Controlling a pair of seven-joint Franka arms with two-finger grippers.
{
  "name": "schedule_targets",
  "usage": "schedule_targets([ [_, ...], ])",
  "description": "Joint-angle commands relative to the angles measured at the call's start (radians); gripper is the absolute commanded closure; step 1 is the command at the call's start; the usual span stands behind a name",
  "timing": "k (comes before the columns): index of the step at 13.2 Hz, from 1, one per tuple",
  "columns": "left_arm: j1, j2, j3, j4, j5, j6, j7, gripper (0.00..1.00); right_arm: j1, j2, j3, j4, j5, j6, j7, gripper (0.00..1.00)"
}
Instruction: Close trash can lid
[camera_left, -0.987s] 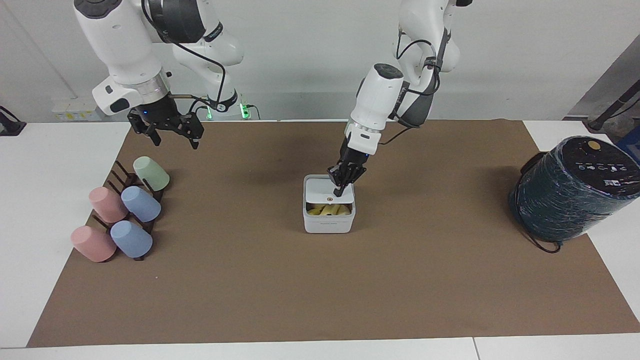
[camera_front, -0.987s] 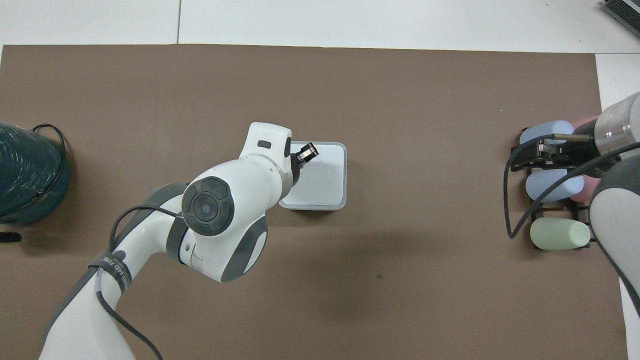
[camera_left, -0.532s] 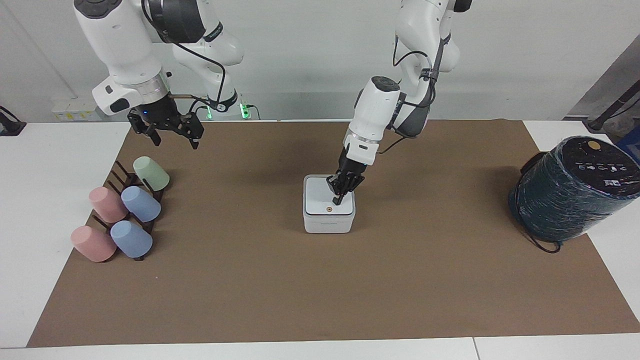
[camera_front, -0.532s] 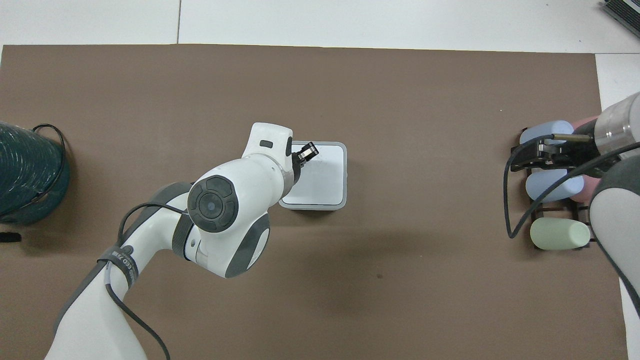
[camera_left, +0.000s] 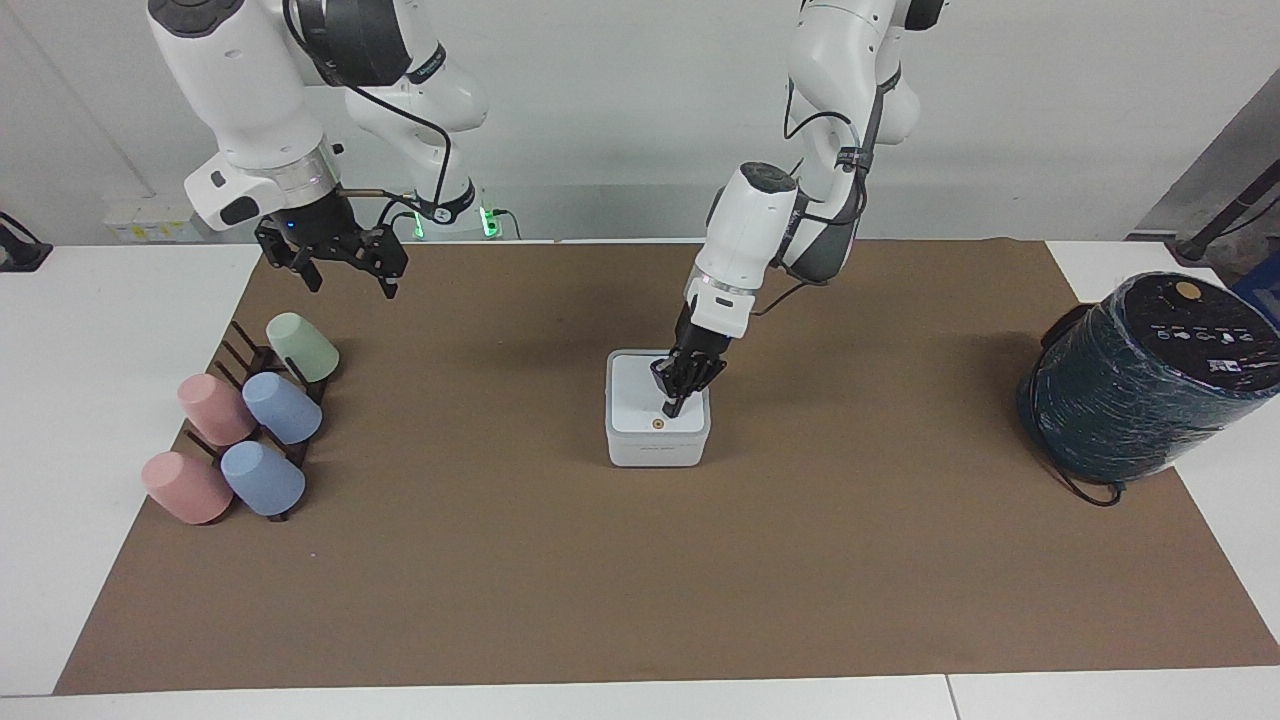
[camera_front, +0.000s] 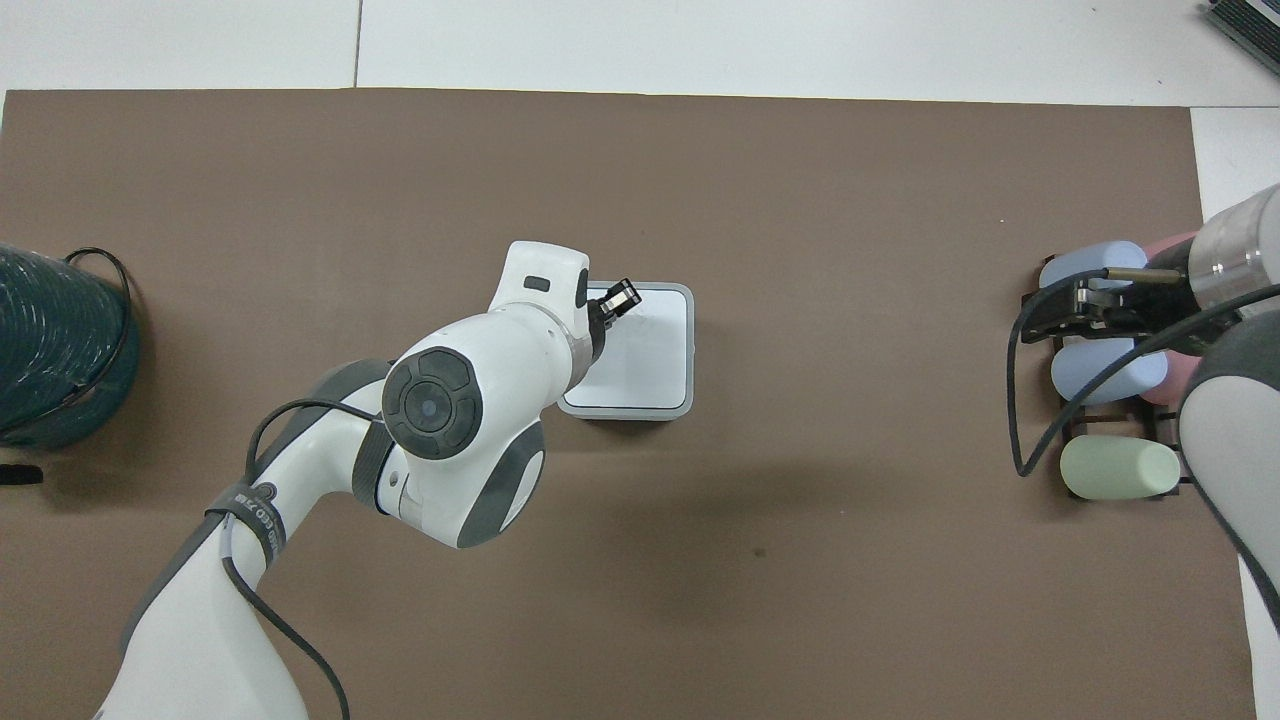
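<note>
Resting on one flat lid (camera_left: 640, 398), left gripper (camera_left: 671, 408) fingers clenched, five cups (camera_left: 283, 407), right gripper (camera_left: 345, 272) released.

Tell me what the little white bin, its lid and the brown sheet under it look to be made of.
Trash can: likely moulded plastic, smooth white walls with rounded corners, faint sheen.
Lid: seemingly the same plastic, flat and matte white, with a small orange dot.
Brown sheet: probably kraft paper or thin card, dull and unreflective, with cut straight edges over the white table.
</note>
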Motion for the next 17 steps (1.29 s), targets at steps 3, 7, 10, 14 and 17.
schedule_targets([
  [3, 0.075, 0.049, -0.001, 0.226, -0.012, -0.318, 0.013, 0.97, -0.011, -0.02, 0.0, -0.022, 0.022, 0.006, -0.028, 0.0],
  [7, 0.203, 0.026, -0.013, 0.369, -0.013, -0.609, 0.132, 0.97, -0.011, -0.02, 0.0, -0.023, 0.022, 0.006, -0.028, 0.0],
  [10, 0.299, -0.008, -0.01, 0.425, -0.013, -0.818, 0.36, 0.96, -0.011, -0.02, 0.0, -0.023, 0.022, 0.006, -0.028, 0.0],
  [14, 0.425, -0.114, 0.002, 0.413, -0.004, -0.993, 0.716, 0.86, -0.011, -0.02, 0.0, -0.023, 0.022, 0.006, -0.028, 0.0],
  [17, 0.454, -0.16, 0.007, 0.408, 0.057, -1.075, 0.767, 0.0, -0.011, -0.02, 0.0, -0.023, 0.022, 0.006, -0.028, 0.0],
])
